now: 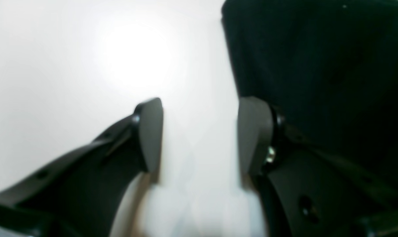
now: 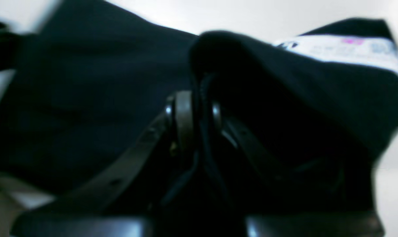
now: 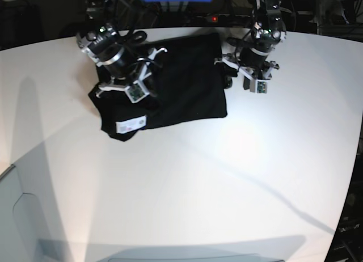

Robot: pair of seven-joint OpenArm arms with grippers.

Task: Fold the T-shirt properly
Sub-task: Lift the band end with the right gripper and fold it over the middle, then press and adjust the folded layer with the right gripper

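Where the left wrist view looks down, we see the left gripper (image 1: pixel 199 138) spread over the bare white table (image 1: pixel 70 65), just beside the T-shirt (image 1: pixel 317 65). In the right wrist view, the right gripper (image 2: pixel 199 112) pinches black cloth. In the base view, the shirt lies at the table's far side.

1. The T-shirt (image 3: pixel 181 80), black and plain on top, is spread partly folded at the white table's far edge.
2. A white tag (image 3: pixel 131 124) is exposed on its bunched near-left corner.
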